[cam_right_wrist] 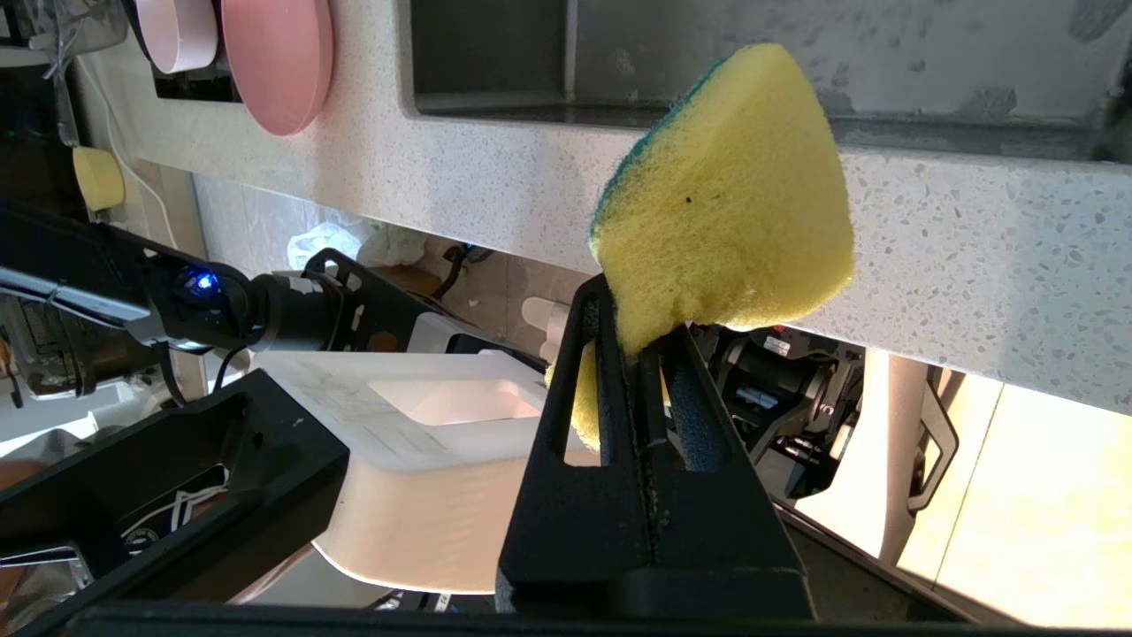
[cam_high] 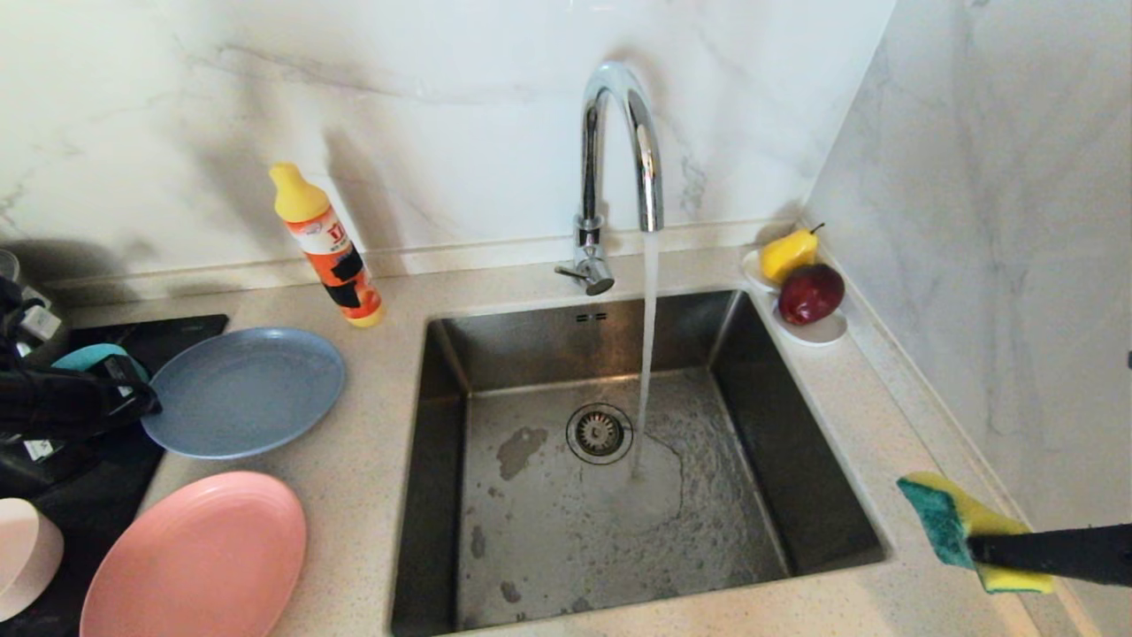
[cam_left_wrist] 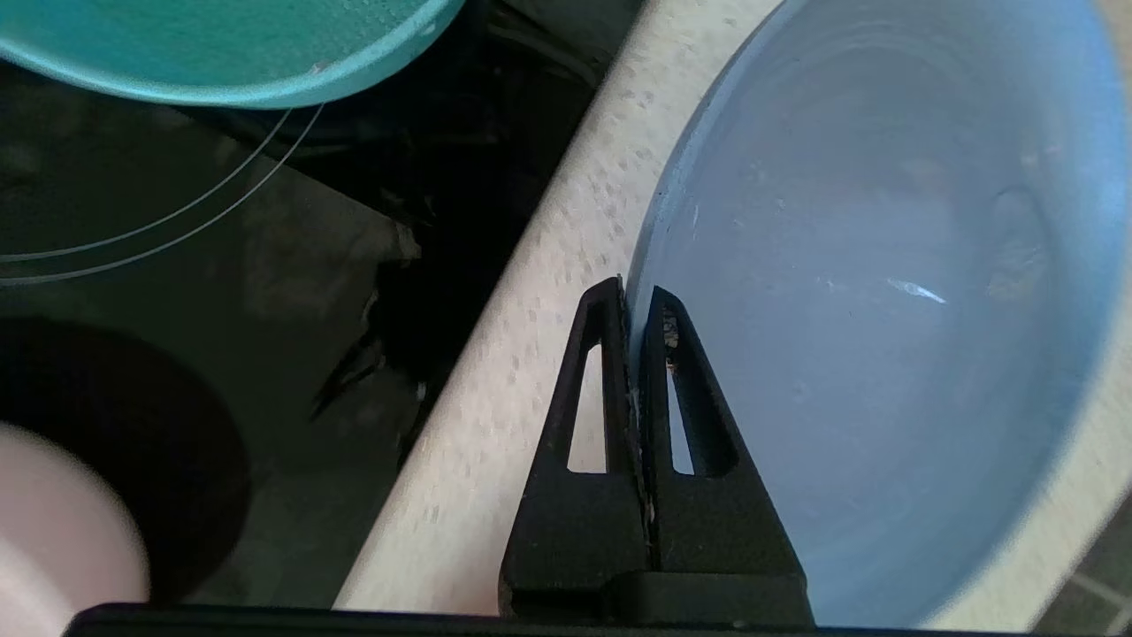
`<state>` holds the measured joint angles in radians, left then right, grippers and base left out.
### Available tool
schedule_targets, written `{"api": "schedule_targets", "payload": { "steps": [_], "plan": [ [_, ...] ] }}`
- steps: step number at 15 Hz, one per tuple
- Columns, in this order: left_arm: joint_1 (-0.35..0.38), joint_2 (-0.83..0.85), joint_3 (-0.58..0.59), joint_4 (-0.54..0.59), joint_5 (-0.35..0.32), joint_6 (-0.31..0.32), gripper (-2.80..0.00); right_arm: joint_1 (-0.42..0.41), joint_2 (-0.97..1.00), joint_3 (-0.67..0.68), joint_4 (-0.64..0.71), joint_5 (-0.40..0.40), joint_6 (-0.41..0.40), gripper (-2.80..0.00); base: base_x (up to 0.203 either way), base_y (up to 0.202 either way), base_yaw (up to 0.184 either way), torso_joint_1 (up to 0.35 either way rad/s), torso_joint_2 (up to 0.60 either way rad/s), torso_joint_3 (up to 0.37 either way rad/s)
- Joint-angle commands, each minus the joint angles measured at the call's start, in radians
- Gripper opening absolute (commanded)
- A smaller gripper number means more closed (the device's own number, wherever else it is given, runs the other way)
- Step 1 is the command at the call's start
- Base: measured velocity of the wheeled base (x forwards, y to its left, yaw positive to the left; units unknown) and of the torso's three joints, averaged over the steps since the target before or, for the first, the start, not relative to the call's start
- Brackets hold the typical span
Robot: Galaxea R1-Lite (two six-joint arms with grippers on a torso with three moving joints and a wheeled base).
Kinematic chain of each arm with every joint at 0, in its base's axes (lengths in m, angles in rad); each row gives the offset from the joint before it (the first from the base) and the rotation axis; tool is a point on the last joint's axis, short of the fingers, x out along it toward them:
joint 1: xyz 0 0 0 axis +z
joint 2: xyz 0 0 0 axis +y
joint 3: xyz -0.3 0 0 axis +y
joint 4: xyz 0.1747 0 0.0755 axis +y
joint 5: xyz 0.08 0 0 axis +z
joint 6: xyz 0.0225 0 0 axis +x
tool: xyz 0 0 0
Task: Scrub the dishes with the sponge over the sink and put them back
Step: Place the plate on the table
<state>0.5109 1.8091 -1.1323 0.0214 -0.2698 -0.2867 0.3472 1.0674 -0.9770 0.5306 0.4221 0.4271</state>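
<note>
The grey-blue plate (cam_high: pixel 248 389) (cam_left_wrist: pixel 884 310) lies on the counter left of the sink (cam_high: pixel 796 460). My left gripper (cam_high: pixel 150 402) (cam_left_wrist: pixel 635 296) is shut on the plate's left rim, one finger over the plate and one over the counter. Behind it sits the teal bowl (cam_high: pixel 88 356) (cam_left_wrist: pixel 221 44). The salmon-pink plate (cam_high: pixel 199 562) (cam_right_wrist: pixel 279 62) and the pale pink-white bowl (cam_high: pixel 26 553) (cam_left_wrist: pixel 53 531) rest at the front left. My right gripper (cam_high: pixel 973 548) (cam_right_wrist: pixel 632 327) is shut on the yellow and green sponge (cam_high: pixel 946 518) (cam_right_wrist: pixel 734 212), above the counter right of the sink.
Water runs from the chrome tap (cam_high: pixel 619 141) into the basin near the drain (cam_high: pixel 599 433). An orange dish-soap bottle (cam_high: pixel 327 248) stands behind the plates. A white saucer (cam_high: pixel 822 332) with a pear and an apple sits at the sink's back right corner. A black cooktop (cam_high: pixel 106 495) lies at far left.
</note>
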Motion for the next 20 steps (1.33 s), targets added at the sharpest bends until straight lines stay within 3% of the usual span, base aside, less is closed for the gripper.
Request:
{"api": "schedule_targets", "payload": {
  "steps": [1, 4, 5, 10, 13, 14, 16, 17, 18, 19, 20],
  "plan": [
    [0.001, 0.058, -0.006, -0.009, -0.005, -0.011, -2.8, -0.001, 0.0, -0.002, 0.003, 0.001, 0.002, -2.8, 0.0, 0.0, 0.0, 0.0, 0.0, 0.0],
    [0.001, 0.059, -0.013, -0.009, -0.031, -0.017, -2.8, -0.001, -0.002, 0.001, 0.004, 0.003, 0.002, -2.8, 0.0, 0.0, 0.0, 0.0, 0.0, 0.0],
    [0.001, 0.059, -0.022, -0.007, -0.031, -0.019, 0.0, -0.001, -0.003, 0.001, 0.003, 0.003, 0.002, -2.8, 0.0, 0.0, 0.0, 0.0, 0.0, 0.0],
    [0.002, 0.019, -0.076, 0.017, -0.023, -0.063, 0.0, -0.001, -0.004, 0.002, 0.005, 0.001, 0.002, -2.8, 0.0, 0.0, 0.0, 0.0, 0.0, 0.0],
    [0.004, -0.128, -0.084, 0.162, -0.021, -0.046, 0.0, -0.002, -0.006, 0.001, 0.006, 0.001, 0.002, -2.8, 0.0, 0.0, 0.0, 0.0, 0.0, 0.0],
    [0.007, -0.181, -0.085, 0.239, -0.021, -0.006, -2.8, -0.002, -0.004, 0.007, 0.005, 0.001, 0.002, -2.8, 0.0, 0.0, 0.0, 0.0, 0.0, 0.0],
    [0.024, -0.26, -0.084, 0.473, -0.009, 0.193, -2.8, -0.002, -0.009, 0.015, 0.006, 0.001, 0.004, -2.8, 0.0, 0.0, 0.0, 0.0, 0.0, 0.0],
    [0.032, -0.276, -0.083, 0.568, 0.044, 0.297, -2.8, -0.002, -0.009, 0.021, 0.006, 0.001, 0.006, -2.8, 0.0, 0.0, 0.0, 0.0, 0.0, 0.0],
    [0.037, -0.29, -0.071, 0.639, 0.144, 0.398, -2.8, -0.002, -0.012, 0.033, 0.005, 0.0, 0.006, -2.8, 0.0, 0.0, 0.0, 0.0, 0.0, 0.0],
    [0.043, -0.296, -0.032, 0.674, 0.214, 0.45, -2.8, -0.002, -0.015, 0.044, 0.005, 0.0, 0.005, -2.8, 0.0, 0.0, 0.0, 0.0, 0.0, 0.0],
    [0.046, -0.301, 0.005, 0.681, 0.248, 0.464, -2.8, -0.002, -0.017, 0.05, 0.005, 0.0, 0.005, -2.8, 0.0, 0.0, 0.0, 0.0, 0.0, 0.0]
  ]
}}
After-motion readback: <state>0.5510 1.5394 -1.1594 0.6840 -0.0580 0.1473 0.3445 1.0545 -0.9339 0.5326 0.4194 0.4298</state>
